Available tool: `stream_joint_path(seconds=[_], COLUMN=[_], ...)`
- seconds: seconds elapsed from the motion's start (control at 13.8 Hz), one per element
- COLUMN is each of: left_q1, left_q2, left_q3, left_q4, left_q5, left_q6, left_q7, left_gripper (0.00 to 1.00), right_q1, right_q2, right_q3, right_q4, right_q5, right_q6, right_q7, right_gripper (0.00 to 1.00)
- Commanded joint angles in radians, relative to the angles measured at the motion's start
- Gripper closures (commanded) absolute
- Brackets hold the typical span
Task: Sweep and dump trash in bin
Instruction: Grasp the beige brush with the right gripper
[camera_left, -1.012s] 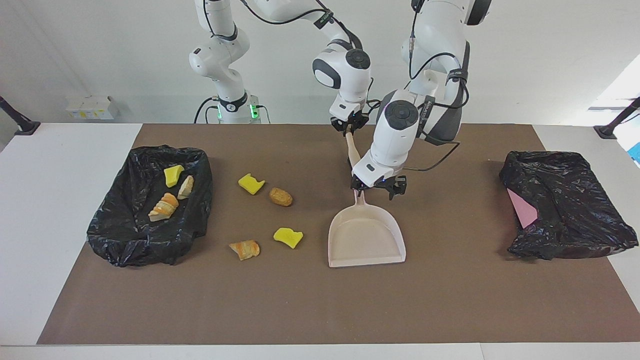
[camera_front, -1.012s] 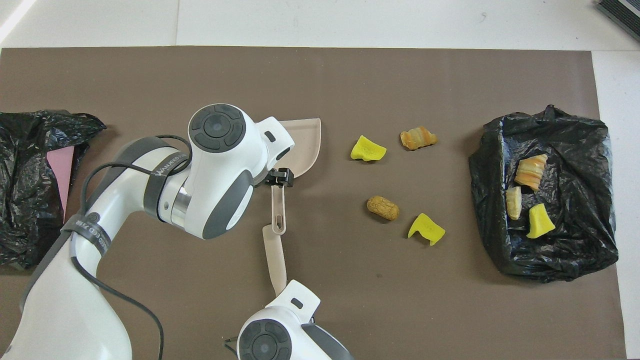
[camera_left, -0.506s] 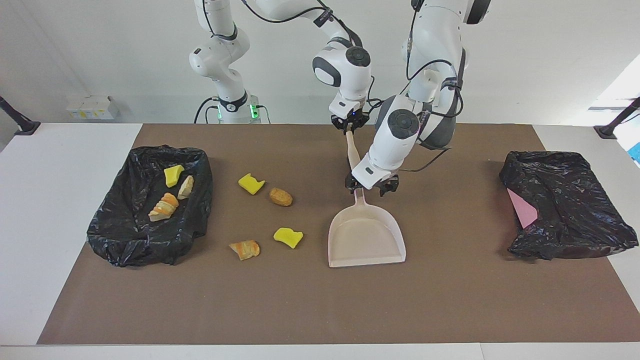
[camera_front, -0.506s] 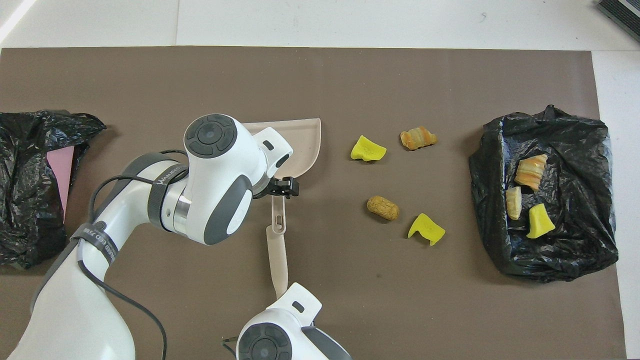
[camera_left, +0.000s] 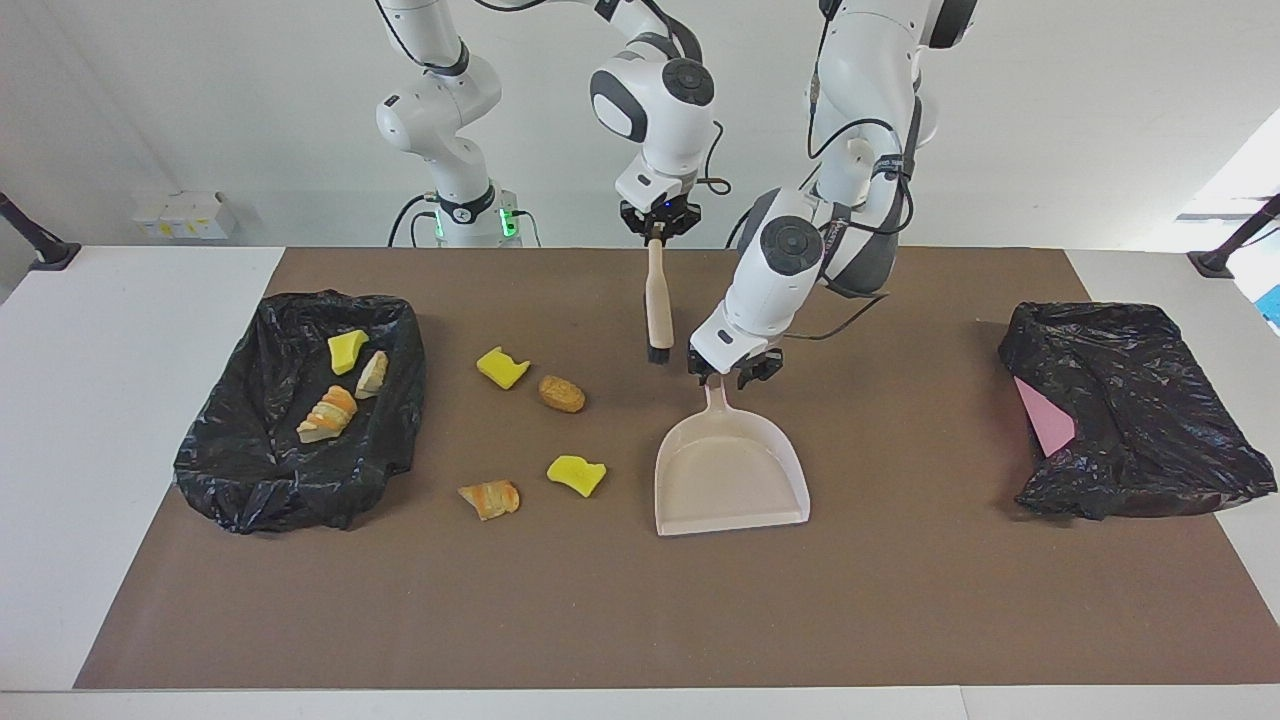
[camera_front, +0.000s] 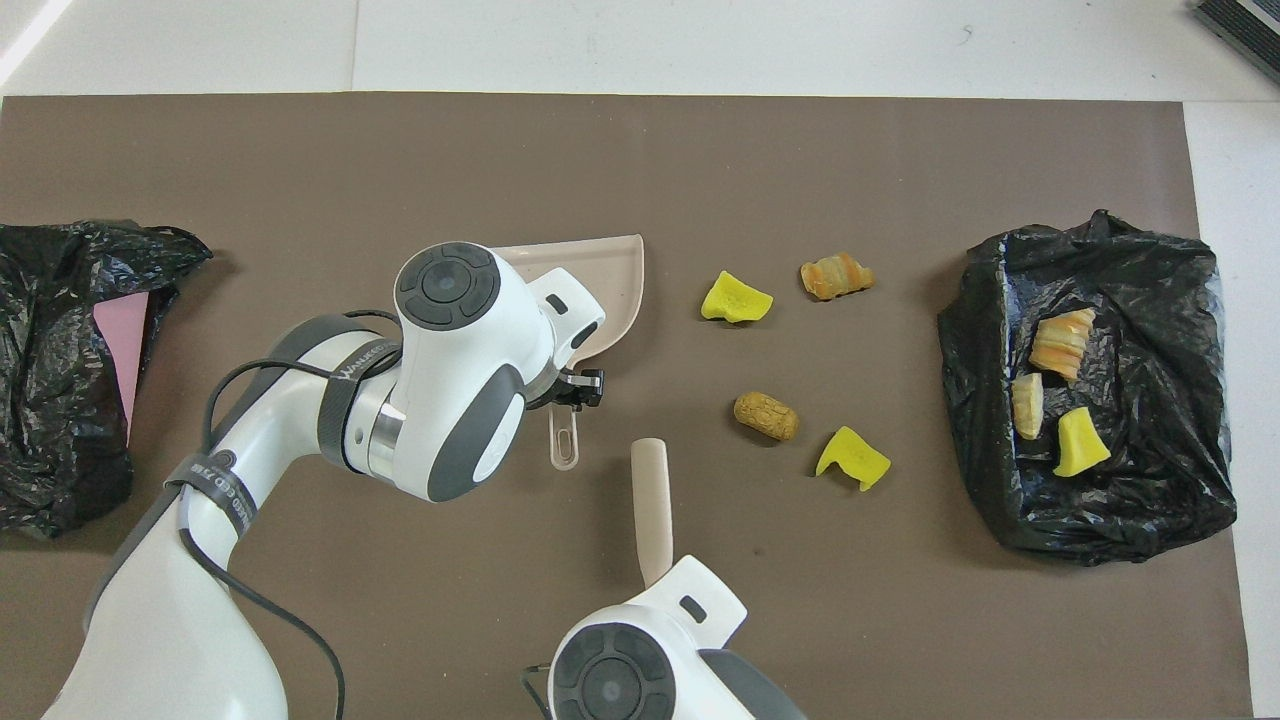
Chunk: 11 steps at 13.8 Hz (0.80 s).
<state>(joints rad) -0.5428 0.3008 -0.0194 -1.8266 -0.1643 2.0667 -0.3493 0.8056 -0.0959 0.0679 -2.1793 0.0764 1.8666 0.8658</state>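
1. The right gripper (camera_left: 657, 228) hung over the mat (camera_left: 900, 600) at the robots' edge. It was clamped on the top of the brush (camera_left: 658, 300), which hung bristles down, clear of the trash.
2. The left gripper (camera_left: 733, 370) sat at the dustpan (camera_left: 730, 480) handle. It was closing but had not yet gripped it. The pan lay flat and empty.
3. Toward the right arm's end, four pieces lay loose beside the pan: the nearer yellow chunk (camera_left: 502, 367), the brown bread bit (camera_left: 561, 393), the farther yellow chunk (camera_left: 577, 474) and the croissant bit (camera_left: 489, 498).
4. The bin (camera_left: 270, 490) at that end held three pieces (camera_left: 326, 414).
5. We judged the job under half done, with four pieces left to sweep and dump.
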Motion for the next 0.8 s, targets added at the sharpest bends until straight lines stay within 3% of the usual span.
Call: stream_joint_path(seconds=[0.0,0.29,0.51,0.65,0.72], left_q1=[-0.012,-0.014,-0.026,-0.025,-0.025], left_q2=[-0.023,-0.025,-0.023,-0.023,-0.023], left_q3=[0.015,0.013,0.013,0.013,0.013], left_q4=[-0.031,-0.045,-0.056,-0.056,-0.054], left_q5=[-0.015,-0.017,-0.017,-0.017,-0.015], left_q6=[0.021,0.024,0.035,0.033,0.03], left_q7=[-0.007,-0.028,-0.031,-0.031,-0.021], left_gripper=[0.41,0.42,0.45,0.61,0.8], right_q1=[-0.054,-0.104,-0.202,-0.287,-0.317], right_q2=[-0.067,-0.084,-0.077,-0.073,-0.073], right_q3=[0.006,0.006,0.007,0.007,0.007], right_q4=[-0.06,-0.06,-0.065,-0.085,-0.099], right_q5=[-0.035,-0.188,-0.251,-0.271,-0.299], right_q6=[-0.042,-0.176,-0.25,-0.251,-0.251], right_q7=[0.021,0.027,0.039,0.038,0.035], right_gripper=[1.0,1.0,1.0,1.0,1.0])
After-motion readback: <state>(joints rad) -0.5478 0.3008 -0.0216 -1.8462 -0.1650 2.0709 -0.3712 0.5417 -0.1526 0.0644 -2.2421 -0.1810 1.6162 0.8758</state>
